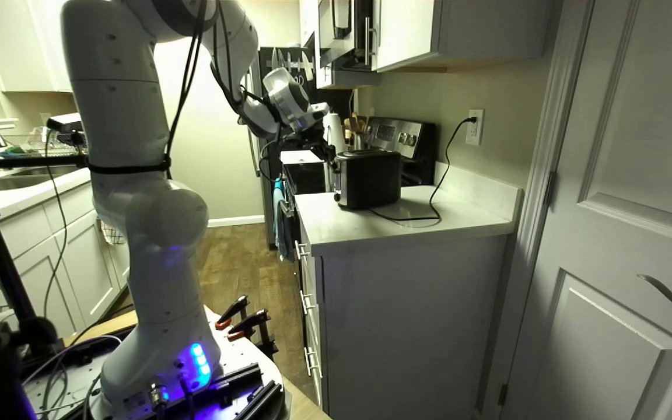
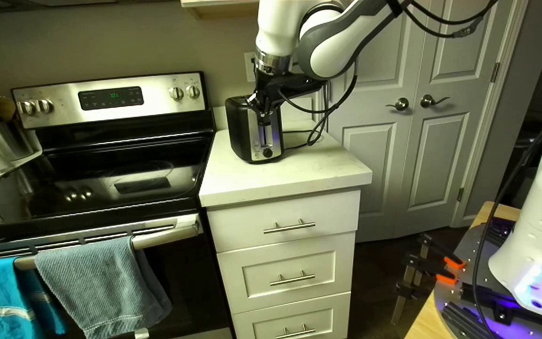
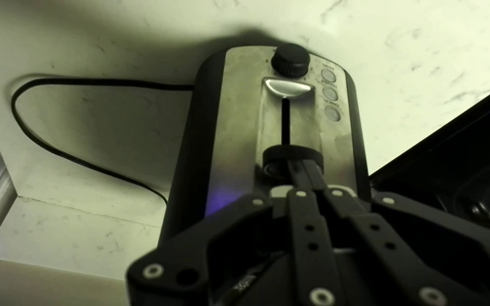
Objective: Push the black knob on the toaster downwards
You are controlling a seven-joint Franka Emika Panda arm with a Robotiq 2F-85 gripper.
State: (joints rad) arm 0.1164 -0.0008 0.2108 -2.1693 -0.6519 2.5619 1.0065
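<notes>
The black toaster stands upright on the white counter in both exterior views (image 1: 374, 181) (image 2: 242, 132). Its metal end panel (image 3: 238, 140) fills the middle of the wrist view. The black lever knob (image 3: 289, 151) sits at the upper end of the toaster's vertical slot. My gripper (image 3: 305, 170) has its fingers together with nothing between them. Its tips overlap the knob from the toaster's upper side; whether they touch it I cannot tell. The gripper also shows at the toaster's end in both exterior views (image 1: 331, 160) (image 2: 264, 118). There the knob cannot be told from the dark fingers.
A round black dial (image 3: 290, 60) and small buttons (image 3: 330, 93) sit low on the panel. A dark cord (image 3: 87, 163) runs over the counter (image 2: 294, 172) to the wall outlet (image 1: 474, 127). The stove (image 2: 125, 165) stands beside the counter.
</notes>
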